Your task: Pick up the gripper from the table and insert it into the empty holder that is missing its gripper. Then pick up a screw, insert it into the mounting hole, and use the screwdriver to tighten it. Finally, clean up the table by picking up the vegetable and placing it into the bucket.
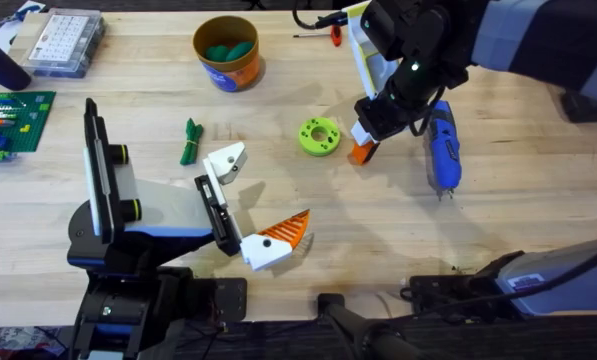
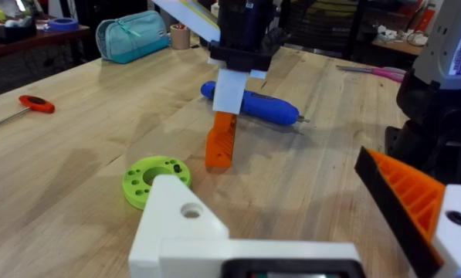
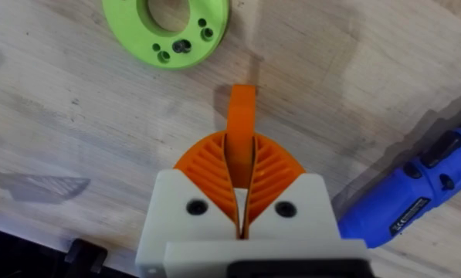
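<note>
My right gripper (image 1: 366, 138) (image 3: 242, 158) is shut on the loose orange gripper (image 1: 361, 153) (image 2: 221, 139) (image 3: 242, 116), holding it upright with its tip down at the table. My left gripper (image 1: 250, 200) stands open, one side being the bare white empty holder (image 1: 225, 160) (image 2: 176, 232) with its mounting hole (image 2: 190, 209), the other a white block with an orange finger (image 1: 281, 236) (image 2: 404, 197). The blue screwdriver (image 1: 443, 150) (image 2: 253, 104) lies just right of the right gripper. The dark green vegetable (image 1: 190, 140) lies left of the holder. The orange bucket (image 1: 226, 52) stands at the back.
A lime-green ring (image 1: 319, 136) (image 3: 167, 31) with a small dark screw in it lies between the two grippers. A clear parts box (image 1: 63, 40) and a green baseplate (image 1: 13, 120) are at the far left. A red-handled tool (image 1: 333, 35) lies at the back.
</note>
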`<action>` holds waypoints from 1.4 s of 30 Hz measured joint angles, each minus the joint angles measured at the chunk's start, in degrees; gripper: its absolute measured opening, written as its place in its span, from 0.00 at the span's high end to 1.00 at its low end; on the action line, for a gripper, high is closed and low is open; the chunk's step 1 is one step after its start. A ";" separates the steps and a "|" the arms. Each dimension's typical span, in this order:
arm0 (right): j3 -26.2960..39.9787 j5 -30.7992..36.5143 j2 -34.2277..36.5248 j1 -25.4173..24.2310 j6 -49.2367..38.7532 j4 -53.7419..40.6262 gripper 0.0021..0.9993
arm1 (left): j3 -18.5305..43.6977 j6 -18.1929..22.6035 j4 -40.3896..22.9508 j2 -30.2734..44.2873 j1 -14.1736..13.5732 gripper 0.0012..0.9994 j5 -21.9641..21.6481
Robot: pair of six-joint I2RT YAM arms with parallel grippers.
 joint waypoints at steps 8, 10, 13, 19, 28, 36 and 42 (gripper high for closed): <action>0.03 -0.03 -0.01 0.00 -0.04 -0.51 0.97 | 0.06 -0.02 0.08 0.14 0.00 0.01 -0.03; 0.06 -0.02 -0.02 0.00 -0.04 -0.68 0.97 | 0.06 -0.02 0.08 0.14 0.00 0.01 -0.03; 0.07 -0.02 0.00 0.00 -0.04 -0.80 0.97 | 0.06 -0.02 0.08 0.14 0.00 0.01 -0.03; 0.09 -0.03 -0.01 0.00 -0.04 -0.87 0.97 | 0.06 -0.02 0.08 0.14 0.00 0.01 -0.03; 0.10 -0.02 -0.02 0.00 -0.04 -0.82 0.97 | 0.06 -0.02 0.08 0.15 0.00 0.01 -0.03; 0.12 -0.05 -0.01 0.00 -0.04 -1.13 0.97 | 0.06 -0.02 0.08 0.14 0.00 0.01 -0.03; 0.75 -0.10 -0.01 0.00 -0.04 -4.95 0.97 | 0.06 -0.02 0.08 0.14 0.00 0.01 -0.03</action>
